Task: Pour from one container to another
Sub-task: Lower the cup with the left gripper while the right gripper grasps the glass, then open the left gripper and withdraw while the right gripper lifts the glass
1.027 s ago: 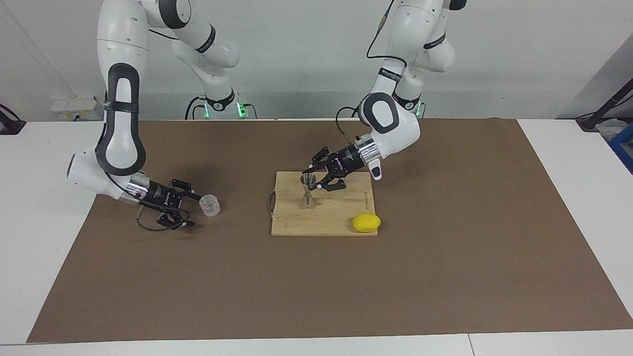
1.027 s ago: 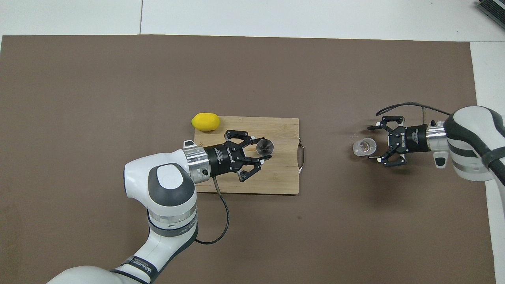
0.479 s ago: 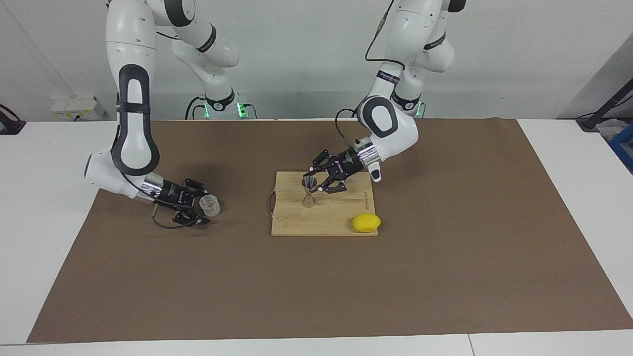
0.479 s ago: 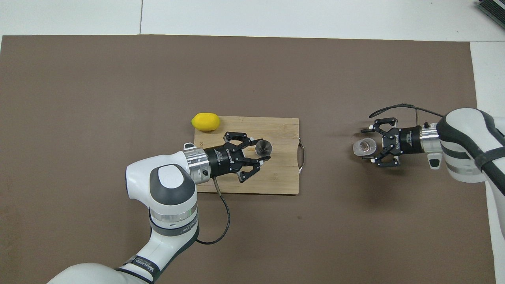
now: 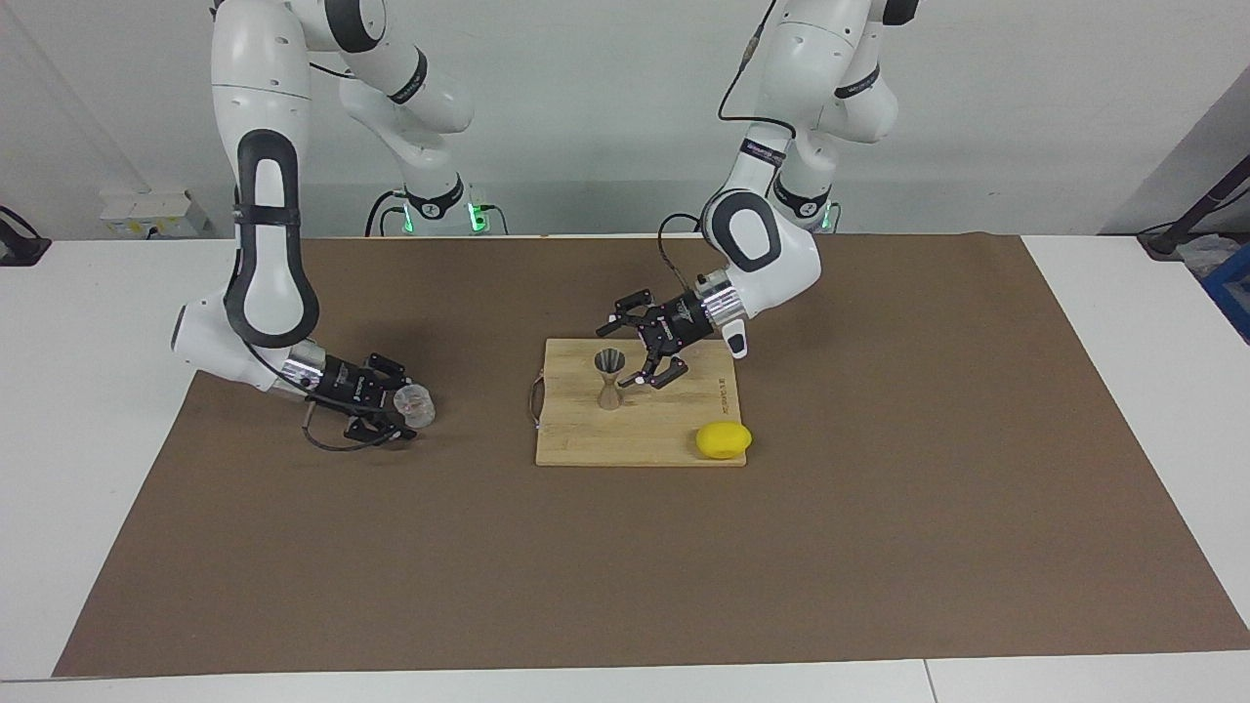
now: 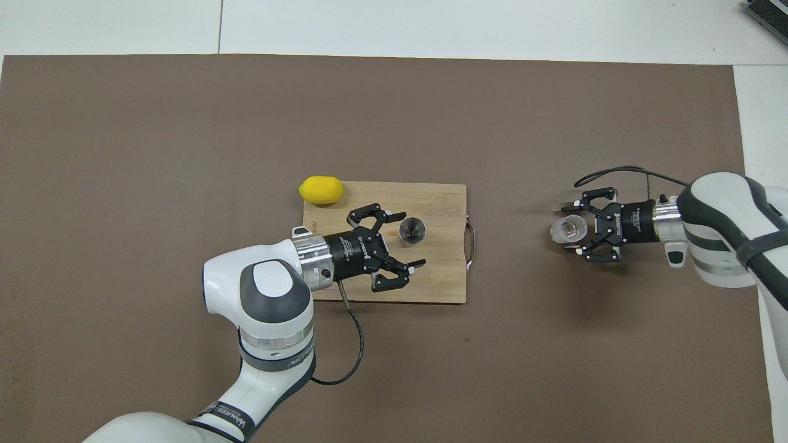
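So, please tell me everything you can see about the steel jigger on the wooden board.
The jigger is small, silvery and hourglass-shaped: two metal cones joined at a narrow waist. It stands upright on the wooden cutting board, open mouth up, nearer to the robots than the lemon. The left gripper is open beside its upper cone and does not grip it. Whether it holds anything cannot be told.

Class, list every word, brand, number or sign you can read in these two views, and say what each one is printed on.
"WANFEED": band on the left arm, overhead view; only roughly legible.
White brand lettering on the left claw: too small to read.
White lettering on the right claw: too small.
Dark print along the cutting board edge: too blurred.
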### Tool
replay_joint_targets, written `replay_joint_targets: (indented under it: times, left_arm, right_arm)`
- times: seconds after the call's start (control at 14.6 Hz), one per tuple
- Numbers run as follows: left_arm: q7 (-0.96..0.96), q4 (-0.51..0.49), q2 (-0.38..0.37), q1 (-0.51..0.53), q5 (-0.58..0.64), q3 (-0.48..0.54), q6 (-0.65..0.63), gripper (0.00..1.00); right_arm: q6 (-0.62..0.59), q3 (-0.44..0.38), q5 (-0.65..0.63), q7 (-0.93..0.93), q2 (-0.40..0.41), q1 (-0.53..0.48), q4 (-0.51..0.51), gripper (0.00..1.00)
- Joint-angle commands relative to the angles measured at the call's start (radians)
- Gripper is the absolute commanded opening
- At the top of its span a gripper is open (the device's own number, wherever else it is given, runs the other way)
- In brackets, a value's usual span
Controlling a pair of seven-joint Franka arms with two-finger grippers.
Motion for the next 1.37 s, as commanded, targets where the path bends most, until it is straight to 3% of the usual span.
replay_joint_targets:
  times: [0.0,0.21,0.55,0.82,1.03,1.3]
  left_arm:
    - [0.01,-0.003,-0.022,-0.029,-0.022,0.015,0.01,1.0]
    - [0.003,0.002,-0.065,-0.013,-0.015,0.015,0.01,1.0]
    - [-0.022,0.066,-0.12,0.043,0.011,0.026,0.102,1.0]
    - [-0.022,0.098,-0.176,0.075,0.142,0.029,0.339,1.0]
    - [-0.02,0.107,-0.197,0.131,0.244,0.03,0.493,1.0]
    - [-0.022,0.109,-0.219,0.25,0.422,0.03,0.518,1.0]
  right_arm:
    - [0.022,0.004,0.033,-0.022,-0.03,0.009,-0.032,0.54]
    - [0.01,0.004,0.033,0.047,-0.037,0.008,-0.021,0.0]
    - [0.015,0.011,0.02,0.166,-0.115,0.037,0.0,0.0]
    - [0.025,0.007,-0.002,0.213,-0.14,0.139,0.036,0.0]
    - [0.028,0.007,-0.089,0.294,-0.14,0.227,0.088,0.0]
    - [0.064,0.01,-0.229,0.372,-0.128,0.345,0.148,0.0]
